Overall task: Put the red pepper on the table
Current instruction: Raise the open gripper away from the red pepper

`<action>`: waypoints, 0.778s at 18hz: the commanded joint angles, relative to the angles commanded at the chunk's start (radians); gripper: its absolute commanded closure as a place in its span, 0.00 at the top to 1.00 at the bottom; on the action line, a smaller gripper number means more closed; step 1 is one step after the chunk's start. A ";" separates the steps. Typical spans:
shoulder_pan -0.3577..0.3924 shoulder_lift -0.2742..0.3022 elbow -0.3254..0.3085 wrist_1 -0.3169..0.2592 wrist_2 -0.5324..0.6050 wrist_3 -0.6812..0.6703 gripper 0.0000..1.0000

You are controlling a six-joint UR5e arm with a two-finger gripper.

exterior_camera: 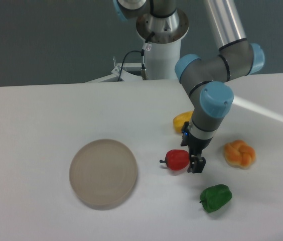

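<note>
The red pepper point(177, 160) lies on its side on the white table point(41, 125), its dark stem pointing left, just right of the table's middle. My gripper point(195, 165) points down right beside the pepper on its right. Its fingers no longer enclose the pepper, and it looks open and empty. The arm's wrist above hides part of the fingers.
A round beige plate point(103, 173) sits to the left of the pepper. A yellow pepper point(182, 120) lies behind the gripper, an orange knotted bun point(239, 153) to its right, and a green pepper point(216, 197) in front near the table's edge.
</note>
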 joint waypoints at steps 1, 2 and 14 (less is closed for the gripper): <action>0.000 0.005 0.012 -0.002 0.014 0.005 1.00; 0.000 0.005 0.026 -0.005 0.028 0.008 1.00; 0.031 -0.142 0.353 -0.040 0.164 0.017 1.00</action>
